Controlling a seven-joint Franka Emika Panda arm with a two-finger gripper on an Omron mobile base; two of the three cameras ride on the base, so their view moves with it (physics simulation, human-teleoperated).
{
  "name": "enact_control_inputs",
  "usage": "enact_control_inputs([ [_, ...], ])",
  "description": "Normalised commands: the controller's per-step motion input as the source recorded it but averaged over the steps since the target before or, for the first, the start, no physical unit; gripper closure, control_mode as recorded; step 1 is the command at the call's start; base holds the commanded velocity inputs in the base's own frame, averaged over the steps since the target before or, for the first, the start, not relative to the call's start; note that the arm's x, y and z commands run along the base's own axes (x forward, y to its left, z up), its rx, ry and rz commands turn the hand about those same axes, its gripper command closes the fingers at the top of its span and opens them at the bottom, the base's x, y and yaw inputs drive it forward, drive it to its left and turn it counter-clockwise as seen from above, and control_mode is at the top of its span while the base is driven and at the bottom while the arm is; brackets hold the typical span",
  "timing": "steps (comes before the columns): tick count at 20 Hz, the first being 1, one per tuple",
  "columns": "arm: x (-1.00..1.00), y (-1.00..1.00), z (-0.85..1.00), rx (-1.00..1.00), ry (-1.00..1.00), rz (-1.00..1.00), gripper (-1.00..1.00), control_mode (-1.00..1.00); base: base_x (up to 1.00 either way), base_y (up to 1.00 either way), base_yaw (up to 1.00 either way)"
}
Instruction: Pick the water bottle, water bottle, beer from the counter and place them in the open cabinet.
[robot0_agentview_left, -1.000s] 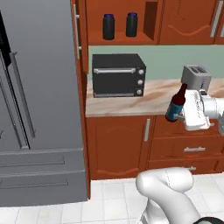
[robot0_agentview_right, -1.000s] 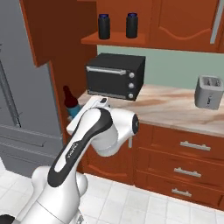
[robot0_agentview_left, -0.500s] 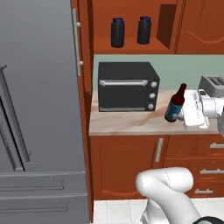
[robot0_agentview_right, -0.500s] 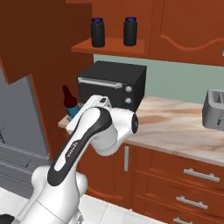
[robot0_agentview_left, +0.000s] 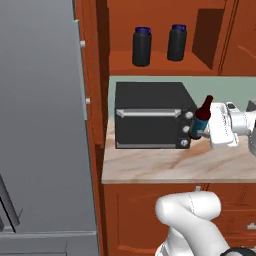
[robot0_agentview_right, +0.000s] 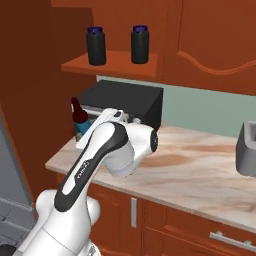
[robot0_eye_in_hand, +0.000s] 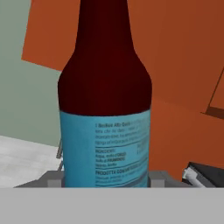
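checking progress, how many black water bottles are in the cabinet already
2. One water bottle stands on the left of the open cabinet shelf, the other water bottle beside it on the right, apart. The beer is in the gripper, above the counter.

1. The arm (robot0_agentview_right: 95, 160) is glossy white, built of rounded, tube-like links with smooth shells.
2. A narrow dark band with small pale lettering runs along the upper link, which rises just in front of the black oven (robot0_agentview_right: 125, 102).
3. A dark ring marks the joint at the bulbous elbow nearest the oven.
4. The hand (robot0_agentview_left: 220, 131) beside the oven is a boxy white block with grey detailing.
5. The base shell (robot0_agentview_left: 192, 220) is rounded and white.
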Motion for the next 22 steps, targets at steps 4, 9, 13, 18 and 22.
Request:
enact_control_inputs([
  [4, 0.00, 0.00, 0.00, 0.00, 0.00, 0.00, 1.00, 1.00, 0.75, 0.39, 0.00],
  [9, 0.00, 0.00, 0.00, 0.00, 0.00, 0.00, 1.00, 1.00, 0.74, 0.67, 0.00],
  [13, 0.00, 0.00, 0.00, 0.00, 0.00, 0.00, 1.00, 1.00, 0.63, 0.84, 0.00],
  [18, 0.00, 0.00, 0.00, 0.00, 0.00, 0.00, 1.00, 1.00, 0.54, 0.59, 0.00],
  [22, 0.00, 0.00, 0.00, 0.00, 0.00, 0.00, 1.00, 1.00, 0.36, 0.43, 0.00],
])
